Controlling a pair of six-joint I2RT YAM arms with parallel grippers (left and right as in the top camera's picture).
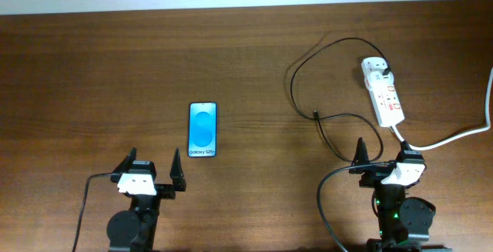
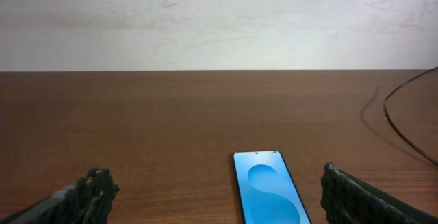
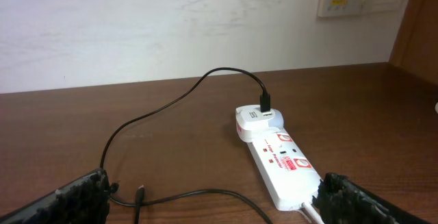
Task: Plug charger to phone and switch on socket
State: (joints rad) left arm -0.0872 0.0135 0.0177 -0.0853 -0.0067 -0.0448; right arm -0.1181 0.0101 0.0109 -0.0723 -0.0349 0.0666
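Though slim, glossy rectangular phone (image 1: 202, 129)

The brown wooden table (image 1: 92, 67) carries the phone (image 1: 202, 130), the socket (image 1: 383, 90) and the looping black charger (image 3: 265, 102).

Left wrist view: the phone (image 2: 268, 186) lies just ahead of the left gripper (image 2: 215, 183), toward its right finger. The bottom edge cuts off the phone's near end. The charger (image 2: 385, 105) cable exits at the right edge.

Right wrist view: the socket (image 3: 284, 166) runs toward the right gripper (image 3: 215, 186). Its near end is just left of the right finger (image 3: 356, 200). The rocker positions are too small to tell.
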